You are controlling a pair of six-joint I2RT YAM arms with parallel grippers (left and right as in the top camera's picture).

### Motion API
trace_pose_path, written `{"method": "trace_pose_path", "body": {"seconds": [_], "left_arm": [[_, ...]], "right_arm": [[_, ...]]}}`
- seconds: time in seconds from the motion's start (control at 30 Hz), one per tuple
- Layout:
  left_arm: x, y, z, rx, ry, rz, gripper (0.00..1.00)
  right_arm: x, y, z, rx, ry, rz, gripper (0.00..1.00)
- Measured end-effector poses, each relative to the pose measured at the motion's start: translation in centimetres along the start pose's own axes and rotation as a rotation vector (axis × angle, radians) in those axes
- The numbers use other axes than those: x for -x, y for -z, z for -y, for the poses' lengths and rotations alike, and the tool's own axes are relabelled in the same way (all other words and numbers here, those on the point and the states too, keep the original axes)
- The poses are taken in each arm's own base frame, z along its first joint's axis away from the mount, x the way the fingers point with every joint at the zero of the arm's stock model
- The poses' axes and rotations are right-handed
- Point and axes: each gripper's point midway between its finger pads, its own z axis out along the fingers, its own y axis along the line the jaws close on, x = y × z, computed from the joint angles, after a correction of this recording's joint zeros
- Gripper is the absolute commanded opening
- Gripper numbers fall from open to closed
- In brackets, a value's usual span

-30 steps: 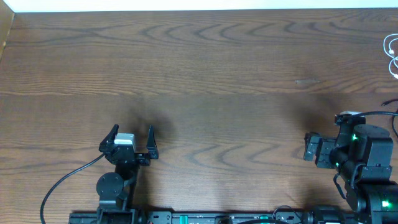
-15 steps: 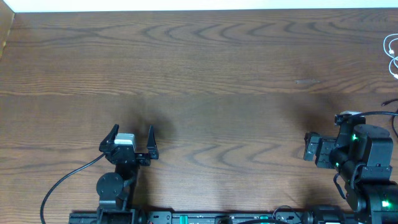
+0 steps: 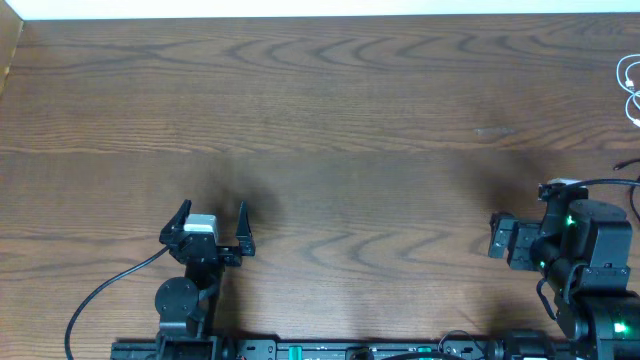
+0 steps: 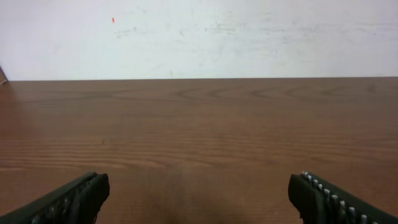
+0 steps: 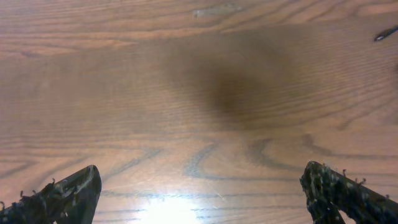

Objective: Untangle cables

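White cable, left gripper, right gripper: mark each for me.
white cable (image 3: 626, 104): overhead view, loop at picture's right edge.
left gripper (image 3: 213, 207): overhead view, between open fingertips.
right gripper (image 5: 200, 169): right wrist view, between open fingertips.

Dark wood-grain table (image 3: 330, 110), scuffed white wall (image 4: 205, 37) behind, bright glare near its front edge.

Only a few small loops of the white cable (image 3: 629, 85) show before the overhead view's right edge cuts it off. A thin black end (image 5: 385, 33) runs off the right wrist view's edge, too small to identify
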Motion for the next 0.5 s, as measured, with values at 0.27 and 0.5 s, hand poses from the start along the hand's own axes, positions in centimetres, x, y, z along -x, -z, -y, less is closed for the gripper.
{"method": "trace_pose_path", "body": {"seconds": [0.27, 0.5], "left_arm": [[0.0, 0.0, 0.1, -0.003, 0.000, 0.000, 0.98], [0.0, 0.0, 0.1, -0.003, 0.000, 0.000, 0.98]], "right_arm": [[3.4, 1.3, -0.1, 0.014, -0.007, 0.271, 0.99], [4.0, 2.9, -0.1, 0.047, -0.007, 0.573, 0.99]]}}
